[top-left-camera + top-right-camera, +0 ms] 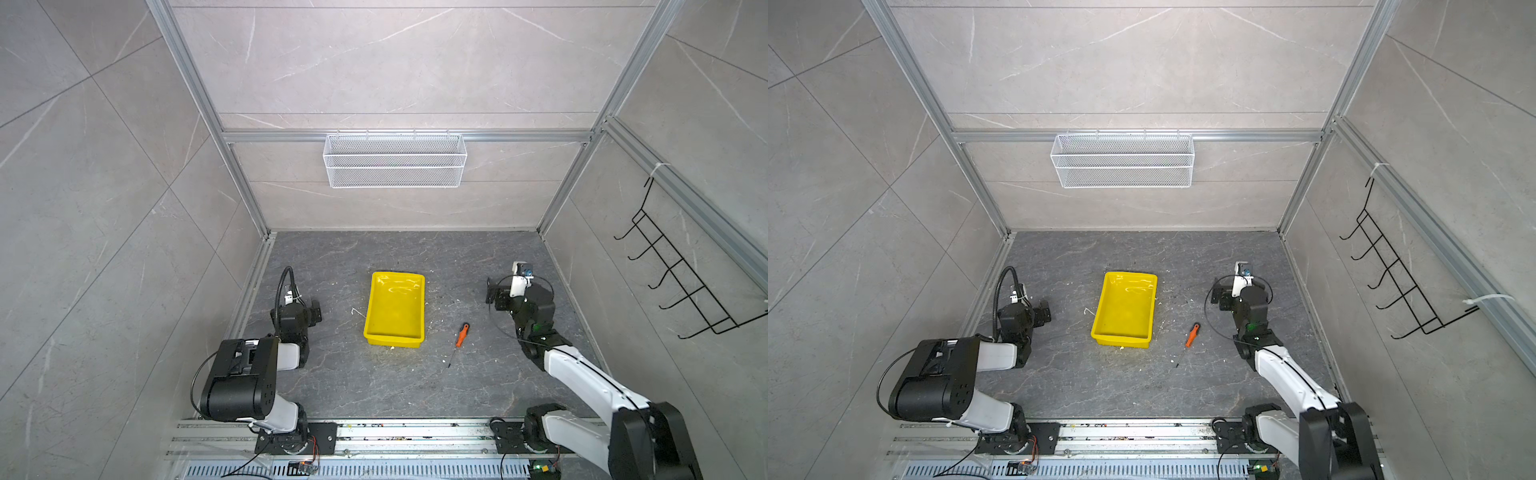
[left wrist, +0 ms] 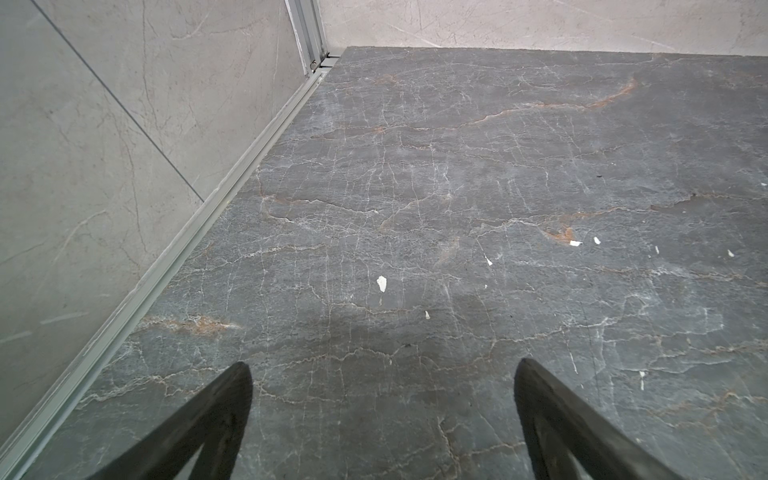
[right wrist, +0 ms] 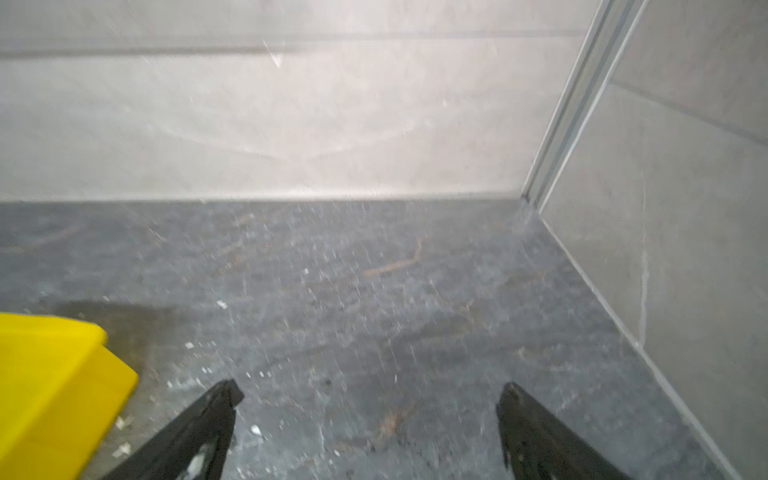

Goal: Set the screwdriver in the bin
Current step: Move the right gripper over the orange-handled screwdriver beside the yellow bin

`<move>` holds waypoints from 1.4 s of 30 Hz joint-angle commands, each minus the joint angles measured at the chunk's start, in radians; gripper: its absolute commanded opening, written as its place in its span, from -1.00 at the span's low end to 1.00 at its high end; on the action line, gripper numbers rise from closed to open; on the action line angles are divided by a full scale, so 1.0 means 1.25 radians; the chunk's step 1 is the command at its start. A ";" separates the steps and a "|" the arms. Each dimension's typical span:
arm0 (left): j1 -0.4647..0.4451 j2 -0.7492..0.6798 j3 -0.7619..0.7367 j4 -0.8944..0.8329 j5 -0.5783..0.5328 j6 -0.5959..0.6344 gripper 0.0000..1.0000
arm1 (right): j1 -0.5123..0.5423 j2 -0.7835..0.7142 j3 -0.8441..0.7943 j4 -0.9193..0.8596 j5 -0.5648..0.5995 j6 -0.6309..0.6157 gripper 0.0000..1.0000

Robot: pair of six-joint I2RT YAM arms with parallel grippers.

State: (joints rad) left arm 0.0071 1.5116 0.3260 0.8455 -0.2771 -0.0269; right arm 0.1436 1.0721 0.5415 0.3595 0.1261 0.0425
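Nearest the lens in each wrist view you have black fingertips (image 2: 232, 399). Your left gripper (image 2: 382, 370) is spread, with nothing between the jaws. Your right gripper (image 3: 370, 390) is spread wide too, and empty.

Note that the screwdriver (image 1: 459, 340) lies flat on the tabletop (image 1: 374, 386), to the lower right of the bin (image 1: 395, 309). It is near the bin but not touching, with the orange handle toward upper right and the tip toward lower left. The bin holds nothing.

Step in hand, by my reading: approach, no grasp yet. The right gripper looks the closer one. Your next move likely calls for bringing it down-frame over the handle, jaws set across it.

Hidden: the screwdriver shows in neither wrist view. Only a bin corner shows, at lower left of the right wrist view, which is smeared. The shaft tip is too thin to make out well.
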 commanded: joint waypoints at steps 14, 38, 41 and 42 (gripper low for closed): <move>0.003 -0.008 0.017 0.026 0.015 -0.010 1.00 | -0.006 0.081 0.227 -0.553 0.002 0.433 0.99; -0.047 -0.245 0.104 -0.327 0.016 -0.051 1.00 | 0.171 0.189 -0.005 -0.286 -0.033 0.535 0.92; -0.102 -0.353 0.136 -0.439 0.019 -0.105 1.00 | 0.182 0.205 -0.007 -0.281 -0.013 0.548 0.77; -0.129 -0.392 0.143 -0.467 0.003 -0.119 1.00 | 0.186 0.207 -0.011 -0.278 -0.010 0.552 0.72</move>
State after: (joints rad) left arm -0.0978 1.1229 0.4648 0.4301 -0.2371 -0.0971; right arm 0.3626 1.3148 0.5098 0.0425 0.0761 0.7010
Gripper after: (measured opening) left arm 0.998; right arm 0.871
